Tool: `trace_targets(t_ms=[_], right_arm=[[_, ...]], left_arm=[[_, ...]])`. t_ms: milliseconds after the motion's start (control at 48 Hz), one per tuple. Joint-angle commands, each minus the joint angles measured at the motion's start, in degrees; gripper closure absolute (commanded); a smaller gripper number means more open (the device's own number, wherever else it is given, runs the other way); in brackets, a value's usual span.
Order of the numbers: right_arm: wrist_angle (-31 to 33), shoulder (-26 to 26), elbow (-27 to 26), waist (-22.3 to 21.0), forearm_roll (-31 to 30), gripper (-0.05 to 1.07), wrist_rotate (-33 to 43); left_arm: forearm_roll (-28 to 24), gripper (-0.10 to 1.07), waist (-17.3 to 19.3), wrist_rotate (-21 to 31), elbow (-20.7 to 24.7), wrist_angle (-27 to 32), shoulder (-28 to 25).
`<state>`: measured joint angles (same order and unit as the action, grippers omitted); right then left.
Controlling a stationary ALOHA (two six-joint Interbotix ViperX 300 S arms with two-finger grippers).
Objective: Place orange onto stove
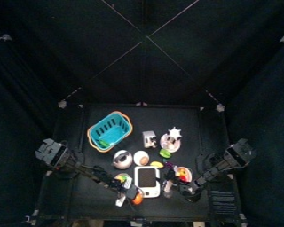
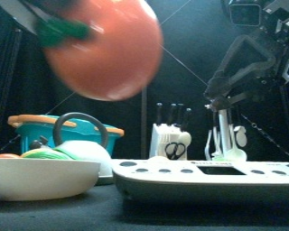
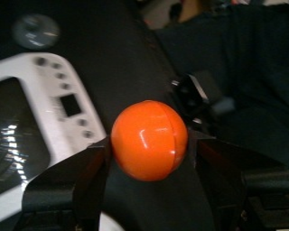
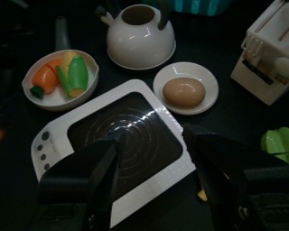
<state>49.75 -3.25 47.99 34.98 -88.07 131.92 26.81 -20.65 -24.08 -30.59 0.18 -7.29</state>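
orange (image 3: 150, 140): up in the air at the near edge of the table, pinched between the left gripper (image 3: 151, 155) jaws, one on each side of its middle. In the front view it hangs big and close, high above the table and left of the stove.
handling, my guess: looks light, hard and glossy, so a bit slippery, and being round it'll roll once let go. A grip across the widest part, like now, seems the right spot. Better released low than dropped.
stove (image 4: 115, 143): white slab lying flat on the near part of the table, top bare, nothing on it yet.
right gripper (image 4: 153, 171): hovering at the stove's right side, jaws spread apart, empty.
white bowl (image 2: 39, 176): near left, holding veg pieces.
small plate (image 4: 184, 87): just past the stove, with a brownish egg-like thing on it.
white kettle (image 4: 140, 34): farther back.
blue basket (image 1: 109, 130): far left, well apart from the stove.
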Motion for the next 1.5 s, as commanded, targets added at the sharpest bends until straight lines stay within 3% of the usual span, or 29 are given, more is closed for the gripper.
trace_targets(t_ms=[0,146,250,500,1188,1479], right_arm=[[0.7,-1.9,0.2,-0.2,0.3,0.15,0.0],[0.9,-2.2,1.1,-0.1,1.8,0.15,0.0],[0.9,-2.2,1.5,0.3,2.5,0.15,0.0],[1.1,-2.2,1.8,0.1,3.3,0.15,0.0],[1.1,-2.2,1.8,-0.2,3.3,0.15,0.1],[1.1,-2.2,1.7,-0.2,3.3,0.15,0.2]], left_arm=[[-1.0,0.17,4.0,-0.3,0.8,-3.9,0.5],[-0.8,0.17,9.3,-0.2,1.1,-8.3,-2.0],[-0.8,0.17,10.6,-0.2,1.4,-8.8,-3.7],[-0.8,0.17,10.6,-0.2,2.4,-8.8,-6.2],[-0.5,0.16,10.2,0.0,2.6,-8.7,-6.9],[1.4,-0.01,10.3,-0.1,2.5,-8.7,-6.5]])
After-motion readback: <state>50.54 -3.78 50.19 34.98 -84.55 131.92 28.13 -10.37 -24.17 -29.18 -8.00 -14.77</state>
